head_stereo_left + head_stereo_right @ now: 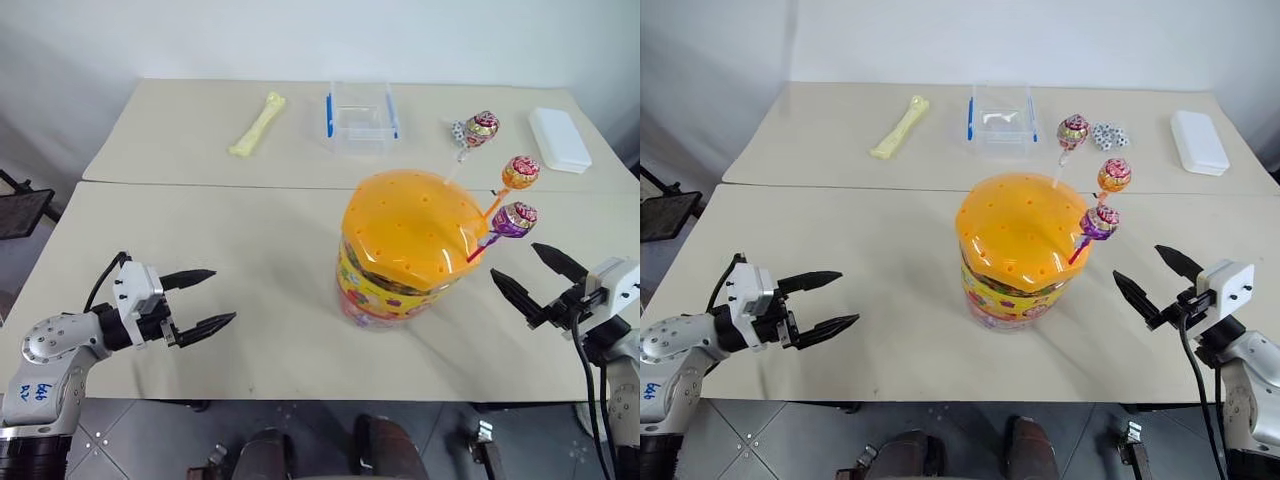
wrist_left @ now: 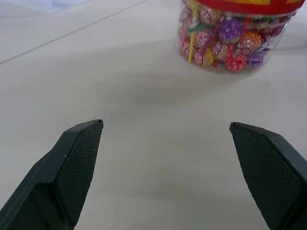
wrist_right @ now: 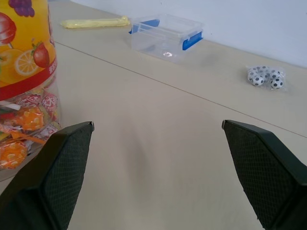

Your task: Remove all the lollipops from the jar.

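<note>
Tabletop (image 1: 200, 250): pale beige, two surfaces butted together with a seam running across behind the jar.
Jar (image 1: 405, 250): stands upright near the middle of the near tabletop, between the two end effectors; domed orange lid dotted with holes, printed yellow body, wrapped candies showing through its clear lower band.
Clear box (image 1: 362, 117): blue handles, on the far tabletop behind the jar.
White case (image 1: 559, 139): flat, far right of the far tabletop.
Yellow bone-shaped toy (image 1: 257, 124): lies left of the clear box.
Left end effector (image 1: 208, 298): released, fingers spread wide, above the tabletop well left of the jar, holding nothing.
Right end effector (image 1: 538, 277): released, fingers wide apart, just right of the jar, holding nothing.
Lollipops (image 1: 513, 198): three, sticks planted in the lid's right side, heads leaning out to the right; red-pink (image 1: 482, 127) farthest back, orange (image 1: 520, 172) in the middle, purple (image 1: 514, 219) nearest.
Speckled packet (image 1: 1108, 134): on the far tabletop, between box and case.
</note>
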You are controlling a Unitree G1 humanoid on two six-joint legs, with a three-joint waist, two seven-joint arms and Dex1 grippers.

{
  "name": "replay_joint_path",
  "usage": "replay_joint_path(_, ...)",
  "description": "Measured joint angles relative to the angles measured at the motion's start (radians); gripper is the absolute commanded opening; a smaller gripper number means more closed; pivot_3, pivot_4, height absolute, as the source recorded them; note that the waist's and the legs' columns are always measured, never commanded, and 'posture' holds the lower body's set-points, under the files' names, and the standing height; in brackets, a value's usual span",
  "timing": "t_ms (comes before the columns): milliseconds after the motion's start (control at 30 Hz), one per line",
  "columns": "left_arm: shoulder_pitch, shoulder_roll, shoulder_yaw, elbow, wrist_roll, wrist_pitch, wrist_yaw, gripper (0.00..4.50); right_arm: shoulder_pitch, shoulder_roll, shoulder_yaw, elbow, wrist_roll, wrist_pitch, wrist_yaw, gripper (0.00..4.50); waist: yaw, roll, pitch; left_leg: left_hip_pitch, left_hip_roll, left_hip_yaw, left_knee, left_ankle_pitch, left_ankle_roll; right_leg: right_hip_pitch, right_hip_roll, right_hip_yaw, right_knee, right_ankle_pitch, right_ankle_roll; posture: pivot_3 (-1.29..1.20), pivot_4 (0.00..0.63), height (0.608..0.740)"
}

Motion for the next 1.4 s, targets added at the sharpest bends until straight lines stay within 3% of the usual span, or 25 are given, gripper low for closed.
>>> replay_joint_path(100,-0.032,0.0,-0.02,0.007,-0.032,0.04,-0.032,4.5,0.041,0.0,-0.031,-0.03,0.054,0.017,0.019,4.49,0.002,0.0,0.0,-0.001,0.0,-0.001,0.0,0.0,0.0,0.0,0.0,-0.001,0.0,0.0,0.0,0.0,0.15,0.74)
replay_joint_path(333,-0.285,0.01,-0.003,0.081,-0.254,0.232,-0.153,4.5,0.214,-0.01,-0.315,-0.353,0.435,0.169,0.016,4.49,0.021,0.0,0.0,0.002,0.0,-0.002,0.002,0.0,0.0,0.003,0.001,-0.001,0.0,0.0,0.0,0.0,0.15,0.74)
replay_joint_path(567,-0.465,-0.026,0.005,0.152,-0.409,0.4,-0.173,4.5,0.486,0.024,-0.51,-0.607,0.689,0.267,0.028,4.49,0.024,-0.001,0.0,0.001,0.0,-0.003,0.001,0.0,0.0,0.005,0.001,-0.001,-0.001,0.0,0.0,0.0,0.15,0.74)
replay_joint_path(767,-0.529,-0.067,-0.009,0.156,-0.473,0.472,-0.195,4.5,0.534,0.039,-0.499,-0.654,0.718,0.281,0.059,4.49,0.018,-0.001,0.0,0.003,0.0,-0.001,0.002,0.0,0.0,0.005,0.003,0.002,-0.002,0.0,0.0,0.0,0.15,0.74)
replay_joint_path(1067,-0.571,-0.099,-0.06,0.187,-0.431,0.445,-0.256,4.5,0.381,-0.1,-0.292,-0.708,0.695,0.369,0.002,4.49,0.024,-0.002,0.0,0.003,-0.001,-0.002,0.002,0.0,0.0,0.005,0.003,0.003,-0.001,0.0,0.0,0.0,0.15,0.74)
replay_joint_path(1400,-0.55,-0.138,-0.068,0.15,-0.427,0.444,-0.239,4.5,0.16,-0.128,-0.227,-0.594,0.714,0.419,-0.099,4.49,0.024,-0.002,0.0,0.0,-0.001,-0.004,0.005,0.0,0.0,0.005,0.003,0.002,-0.002,0.0,0.0,0.0,0.15,0.74)
